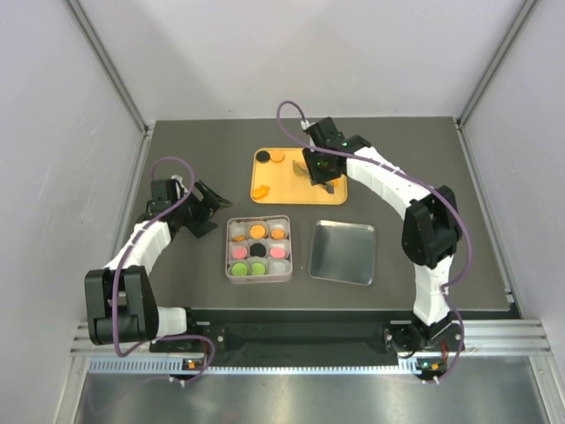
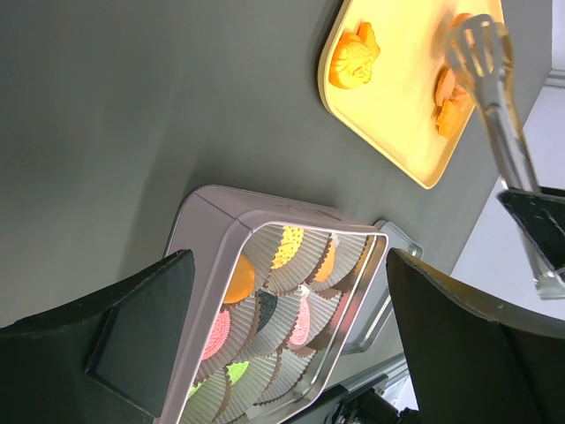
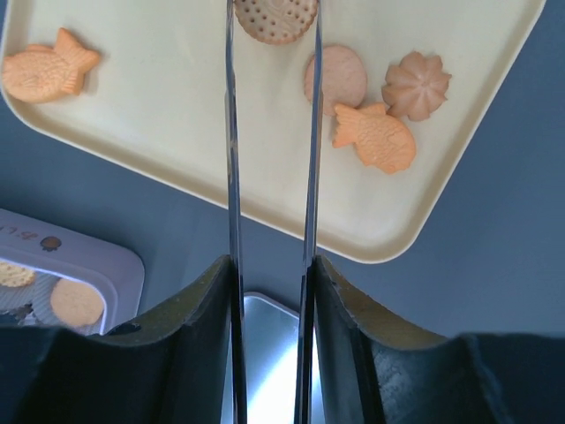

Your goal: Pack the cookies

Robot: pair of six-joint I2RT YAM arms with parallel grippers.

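Two grippers: the right gripper (image 3: 269,269) is closed narrow on metal tongs (image 3: 231,159), whose arms flank a round dotted cookie (image 3: 275,16) on the yellow tray (image 3: 177,115). The left gripper (image 2: 287,309) is spread wide w/ nothing held, near the tin (image 2: 199,221). Other cookies (image 3: 375,137) lie on tray & in tin; small print on tin corner is illegible.

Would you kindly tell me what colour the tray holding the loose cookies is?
The tray is plain yellow-orange, best seen in the top external view.
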